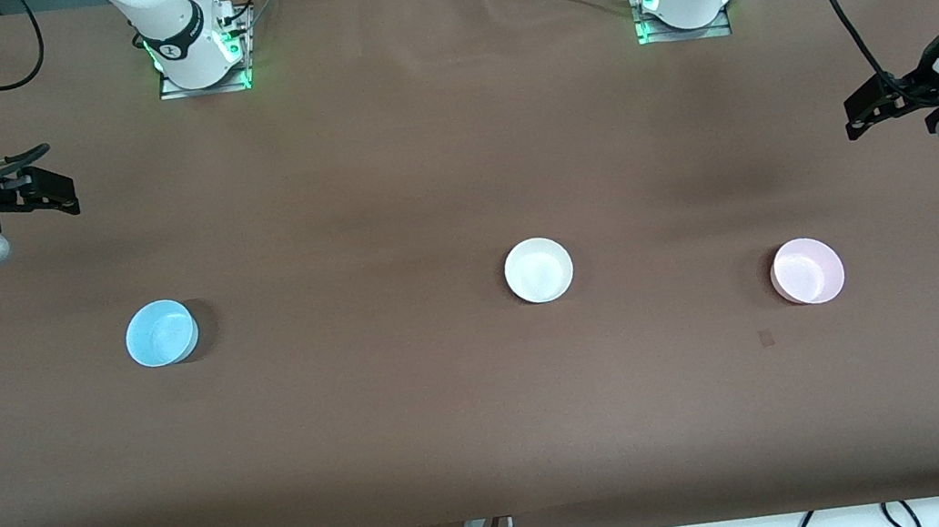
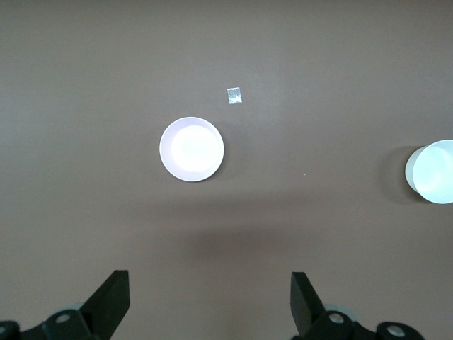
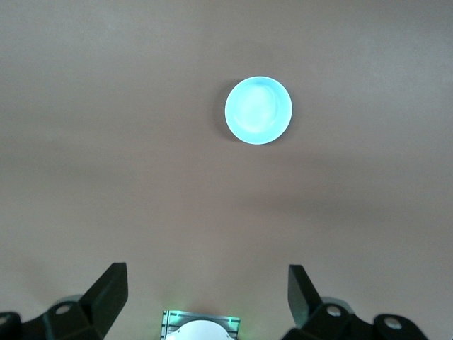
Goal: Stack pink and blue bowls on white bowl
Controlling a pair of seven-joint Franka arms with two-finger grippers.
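Note:
The white bowl (image 1: pixel 538 269) stands upright at the middle of the table. The blue bowl (image 1: pixel 160 333) stands toward the right arm's end, and the pink bowl (image 1: pixel 807 270) toward the left arm's end. My left gripper (image 1: pixel 860 113) hangs open and empty high over the table's left-arm end. Its wrist view shows the pink bowl (image 2: pixel 192 149) well away from my left gripper (image 2: pixel 210 304), and the white bowl (image 2: pixel 432 171) at the picture's edge. My right gripper (image 1: pixel 58 193) hangs open and empty over the right-arm end. Its wrist view shows the blue bowl (image 3: pixel 258 110) away from my right gripper (image 3: pixel 207 301).
The table has a brown cover (image 1: pixel 384 174). A small scrap of tape (image 1: pixel 766 338) lies near the pink bowl, nearer to the front camera; it also shows in the left wrist view (image 2: pixel 234 95). The arms' bases (image 1: pixel 200 58) stand along the table's robot edge.

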